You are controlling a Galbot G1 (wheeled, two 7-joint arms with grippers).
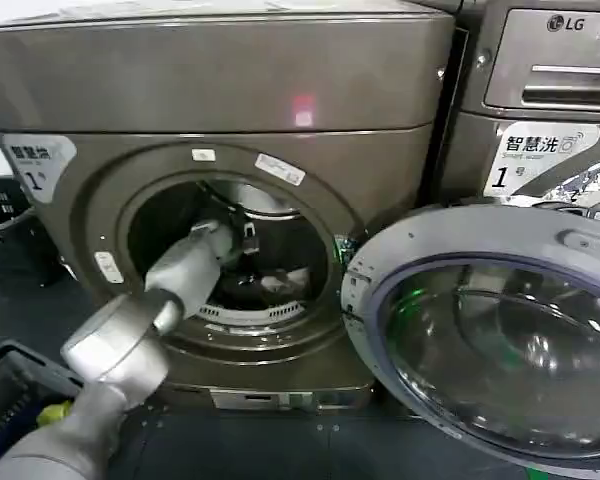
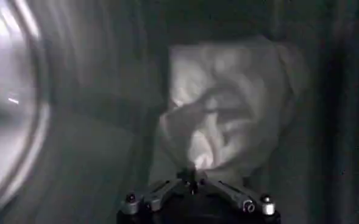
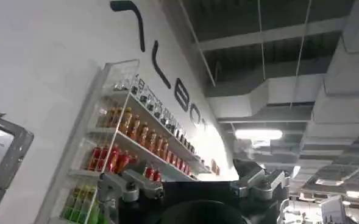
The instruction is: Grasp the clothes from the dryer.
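Note:
The dryer (image 1: 220,90) stands in front of me with its round opening uncovered. My left arm reaches through the porthole into the steel drum. Inside, the clothes (image 2: 228,109) are a small crumpled white cloth lying on the drum wall, also seen as a pale patch (image 1: 281,283) low in the drum. My left gripper (image 2: 192,176) has its fingertips drawn together at the near edge of the cloth, with a fold bunched up against them. My right gripper (image 3: 191,185) is outside the machine, pointing up toward a wall shelf and ceiling, with its jaws spread and holding nothing.
The dryer's round glass door (image 1: 500,340) hangs open to the right. A silver LG machine (image 1: 550,90) stands at the right. A dark basket (image 1: 15,390) with a yellow-green cloth (image 1: 50,412) sits at lower left, and a black bin (image 1: 5,220) at far left.

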